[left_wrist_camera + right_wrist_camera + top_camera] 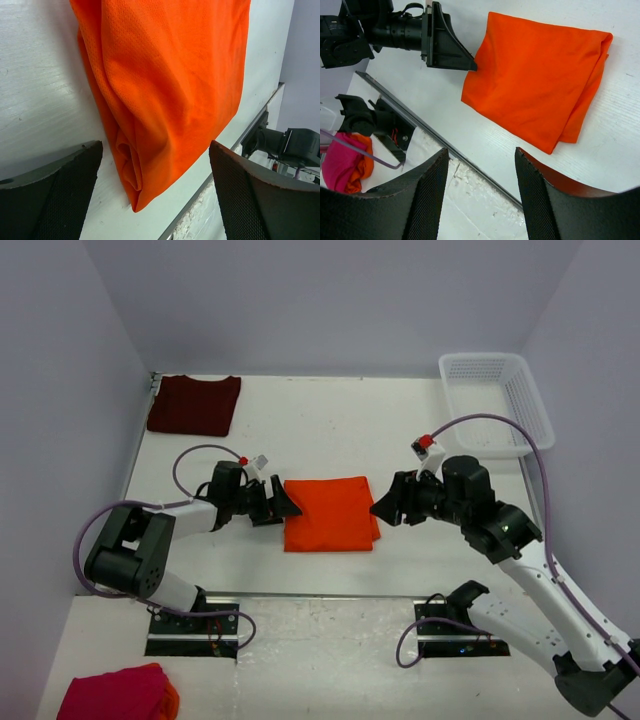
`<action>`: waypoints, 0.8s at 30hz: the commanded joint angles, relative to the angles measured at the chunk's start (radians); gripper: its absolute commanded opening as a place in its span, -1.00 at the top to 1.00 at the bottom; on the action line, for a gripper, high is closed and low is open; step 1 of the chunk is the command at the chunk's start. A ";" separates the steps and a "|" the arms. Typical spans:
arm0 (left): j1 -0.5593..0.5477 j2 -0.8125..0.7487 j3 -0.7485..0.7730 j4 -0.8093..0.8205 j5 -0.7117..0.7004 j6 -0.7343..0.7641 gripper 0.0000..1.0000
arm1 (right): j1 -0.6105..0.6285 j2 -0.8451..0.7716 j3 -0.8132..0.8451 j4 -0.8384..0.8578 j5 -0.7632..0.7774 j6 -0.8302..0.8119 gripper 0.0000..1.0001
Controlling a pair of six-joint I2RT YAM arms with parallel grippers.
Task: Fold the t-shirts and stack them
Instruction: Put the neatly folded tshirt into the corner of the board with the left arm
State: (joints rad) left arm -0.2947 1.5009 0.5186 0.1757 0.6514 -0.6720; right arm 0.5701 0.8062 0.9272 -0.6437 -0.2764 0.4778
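Dark textured fingers (pixel 55 200) fill the bottom corners of my left wrist view. The left gripper (pixel 287 505) is spread wide and grips nothing. The near corner of the orange t-shirt (pixel 328 512) hangs into the gap between its jaws, and neither finger is pinching it. From the right wrist camera I see one left fingertip right at the cloth's edge, though I cannot tell whether it actually touches.

On the other side, the right gripper (pixel 482 200) is parted less widely — only bare table (pixel 330 420) shows between its fingers, with the shirt lying just beyond them.

From above, the orange t-shirt is folded into a rough rectangle and lies flat in the middle of the table, between the two grippers, one at each short side. Doubled edges show on the side toward the right gripper.

Further out, the maroon t-shirt (pixel 193 404) lies folded at the far left corner of the table, well apart from the orange one. A white basket (pixel 530 405) stands at the far right corner. A pink-red bundle (pixel 115 695) with an orange edge sits on the lower surface, near the left arm's base.
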 commanded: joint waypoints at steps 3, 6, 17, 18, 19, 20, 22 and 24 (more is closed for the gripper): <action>-0.011 0.045 -0.028 -0.038 -0.108 0.015 -0.78 | -0.009 -0.022 -0.010 -0.002 -0.032 -0.008 -0.14; -0.058 0.093 -0.031 -0.001 -0.124 -0.007 -0.77 | -0.010 -0.032 -0.004 -0.002 -0.037 -0.005 -0.15; -0.251 0.401 0.012 0.154 -0.220 -0.158 0.47 | -0.016 -0.087 -0.039 -0.002 -0.037 0.021 -0.15; -0.253 0.441 0.017 0.165 -0.223 -0.161 0.99 | -0.015 -0.100 -0.051 -0.002 -0.041 0.024 -0.15; -0.253 0.456 0.021 0.165 -0.229 -0.159 1.00 | -0.015 -0.107 -0.056 -0.002 -0.041 0.027 -0.15; -0.253 0.472 0.027 0.162 -0.239 -0.152 1.00 | -0.016 -0.111 -0.060 -0.002 -0.043 0.028 -0.15; -0.253 0.499 0.061 0.148 -0.246 -0.129 1.00 | -0.015 -0.113 -0.073 -0.004 -0.040 0.033 -0.15; -0.253 0.490 0.073 0.122 -0.259 -0.114 1.00 | -0.015 -0.111 -0.079 -0.002 -0.041 0.031 -0.15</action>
State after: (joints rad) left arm -0.5423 1.8885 0.6323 0.5694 0.6445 -0.8986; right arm 0.5598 0.6991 0.8585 -0.6456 -0.2882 0.4976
